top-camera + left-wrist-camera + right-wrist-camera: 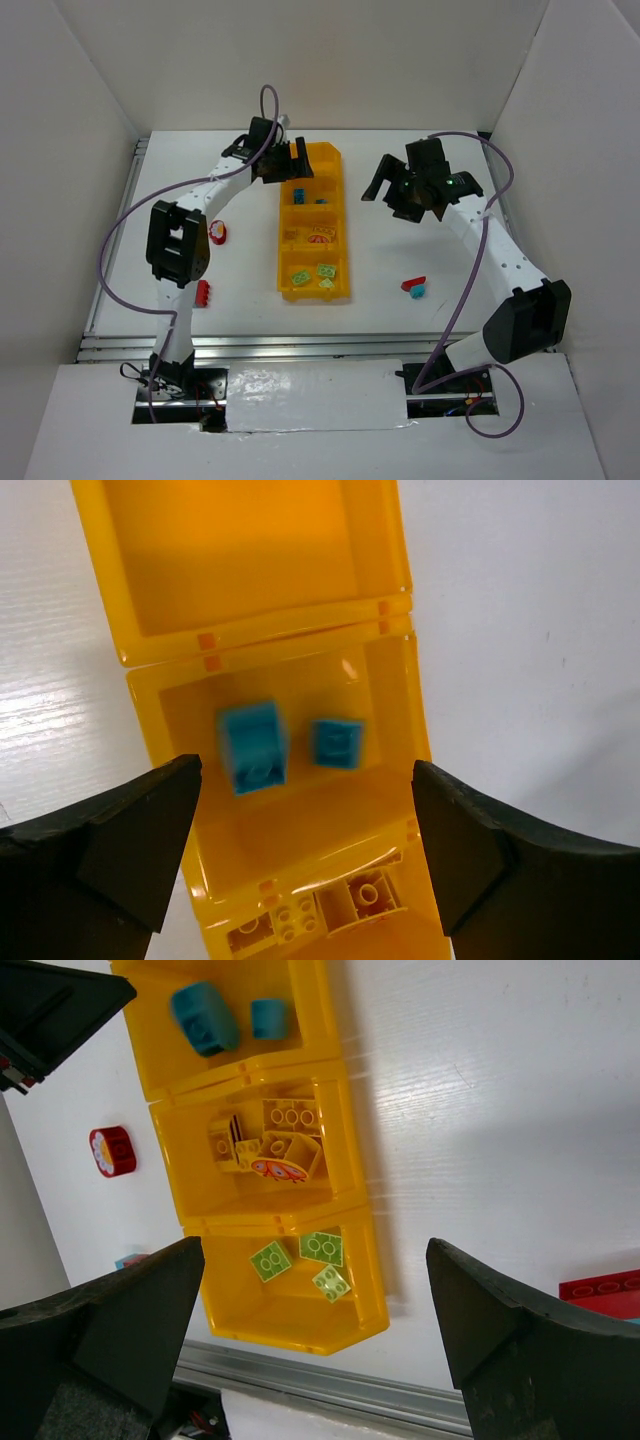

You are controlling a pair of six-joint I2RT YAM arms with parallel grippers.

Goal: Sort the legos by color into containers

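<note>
The yellow-orange bin (284,250) lies in the middle of the table, its containers in a row. My left gripper (298,163) hangs open over the second container from the far end, nothing between its fingers. Below it lie two teal-blue legos (253,746) (337,743). The farthest container (240,560) holds nothing. Yellow legos (285,1130) fill the third, and three light green legos (321,1247) sit in the nearest one. My right gripper (385,185) is open and high above the table, right of the bin.
A red brick (203,294) and a round red-and-white piece (217,232) lie on the table left of the bin. A red brick (411,283) touching a teal one (419,292) lies to its right. White walls enclose the table on three sides.
</note>
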